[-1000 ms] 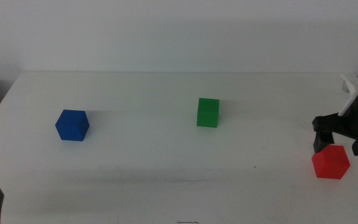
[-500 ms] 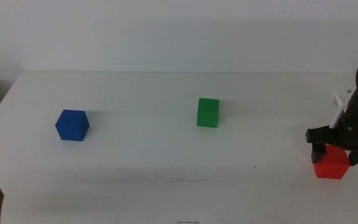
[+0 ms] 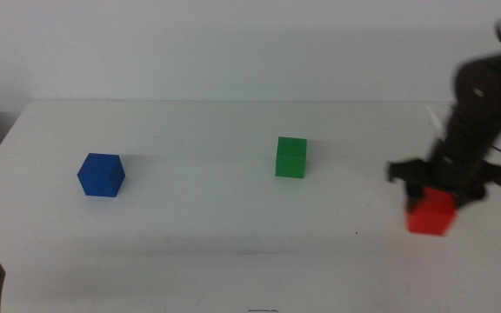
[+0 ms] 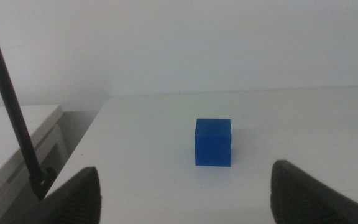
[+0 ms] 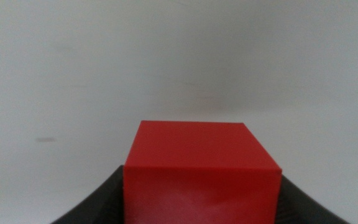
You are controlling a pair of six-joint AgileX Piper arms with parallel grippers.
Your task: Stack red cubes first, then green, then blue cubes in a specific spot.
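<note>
Right gripper [image 3: 433, 202]: at the table's right side, jaws pinching the red cube [image 3: 430, 213] from both sides, cube apparently just clear of the surface. Green cube [image 3: 291, 157]: mid-table, untouched. Blue cube [image 3: 101, 175]: far left, alone. Left gripper [image 4: 185, 186]: hovered well short of the blue cube, jaws spread wide, empty. Stack: none built; red not yet placed, green and blue remained.

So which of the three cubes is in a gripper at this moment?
The red cube, at the table's right side, clamped by the right gripper. The green cube and blue cube sit free; the left gripper only faces the blue one.
</note>
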